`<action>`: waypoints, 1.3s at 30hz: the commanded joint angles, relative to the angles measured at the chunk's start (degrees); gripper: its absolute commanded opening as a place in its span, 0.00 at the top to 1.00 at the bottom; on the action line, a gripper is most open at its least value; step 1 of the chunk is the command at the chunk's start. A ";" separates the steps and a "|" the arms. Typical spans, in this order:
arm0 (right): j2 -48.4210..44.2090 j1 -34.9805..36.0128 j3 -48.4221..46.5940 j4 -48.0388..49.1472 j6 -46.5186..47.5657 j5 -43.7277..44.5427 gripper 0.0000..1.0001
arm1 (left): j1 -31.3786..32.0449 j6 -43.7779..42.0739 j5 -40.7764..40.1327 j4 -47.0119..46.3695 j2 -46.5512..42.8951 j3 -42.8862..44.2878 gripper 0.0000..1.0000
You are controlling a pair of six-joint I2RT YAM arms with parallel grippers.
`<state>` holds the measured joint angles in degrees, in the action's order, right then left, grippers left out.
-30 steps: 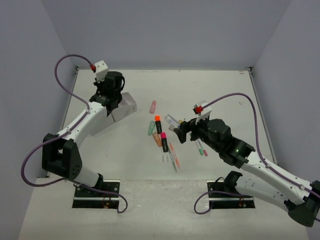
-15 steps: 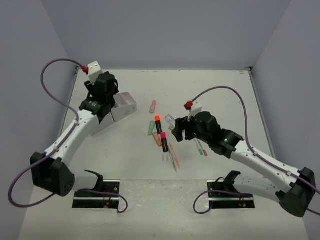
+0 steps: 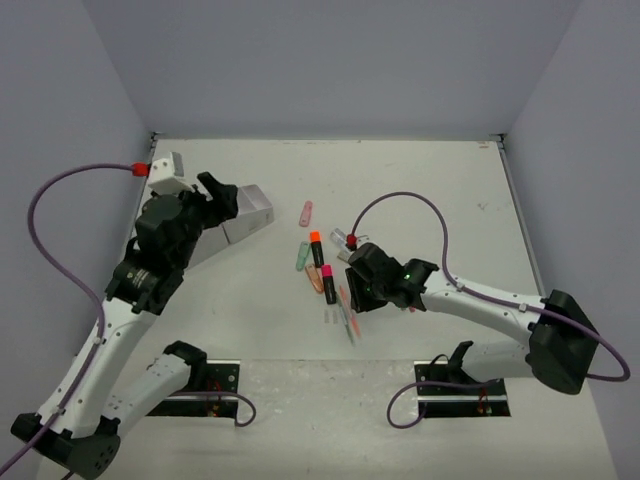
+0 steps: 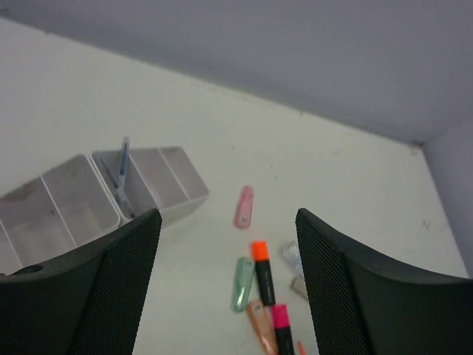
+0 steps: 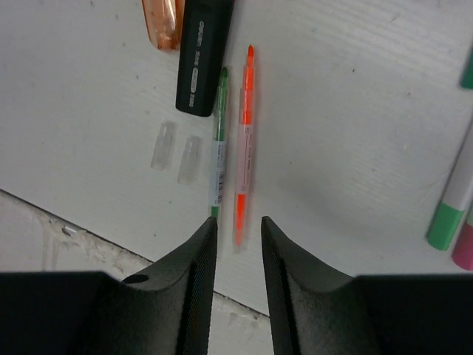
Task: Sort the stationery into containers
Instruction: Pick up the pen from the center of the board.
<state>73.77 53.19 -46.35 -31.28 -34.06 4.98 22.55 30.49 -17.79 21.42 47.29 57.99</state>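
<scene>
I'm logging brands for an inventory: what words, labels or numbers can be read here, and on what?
No text is legible.
Black marker: white print along the barrel, too blurred to read.
Green pen: tiny print on the barrel, too small to read.
Orange pen: faint print on the barrel, too small to read.

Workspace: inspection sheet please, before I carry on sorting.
Surface: white table.
Job's things: two white trays at left, a blue pen in one; markers, thin pens and clear pieces loose mid-table.
Clutter: nothing seen.
Grippers: left gripper open, empty; right gripper narrowly open, above the table, short of the orange pen.
Cables: a purple cable loops off each arm.
Surroundings: plain walls on three sides.
</scene>
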 commanded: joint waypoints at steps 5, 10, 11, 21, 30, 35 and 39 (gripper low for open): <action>9.79 3.51 -2.18 0.06 -3.57 1.89 0.68 | 0.74 -2.79 10.14 1.83 0.12 -9.30 0.21; 12.73 3.67 -2.98 1.09 -3.56 2.28 0.68 | 0.82 -3.33 9.96 1.61 -1.59 -10.49 0.20; 13.12 3.67 -3.23 1.20 -3.52 2.35 0.68 | 0.83 -3.37 9.93 1.64 -1.56 -10.56 0.19; 17.69 3.67 -5.56 -0.57 -4.42 6.40 0.69 | 0.99 -3.27 11.33 1.75 -0.73 -11.46 0.10; 18.29 3.54 -5.73 -2.91 -5.27 9.70 0.83 | 9.54 0.58 5.03 3.37 2.19 -11.98 0.05; 17.18 3.47 -5.44 -2.82 -4.93 9.70 0.99 | 16.72 6.07 -0.39 3.13 3.98 -14.21 0.06; 11.84 3.50 -4.89 -3.86 -4.61 10.51 1.00 | 24.35 12.70 -4.50 1.12 5.41 -18.34 0.07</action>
<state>91.06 56.60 -50.65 -33.37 -37.97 12.33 41.51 35.87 -16.24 24.51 51.40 42.48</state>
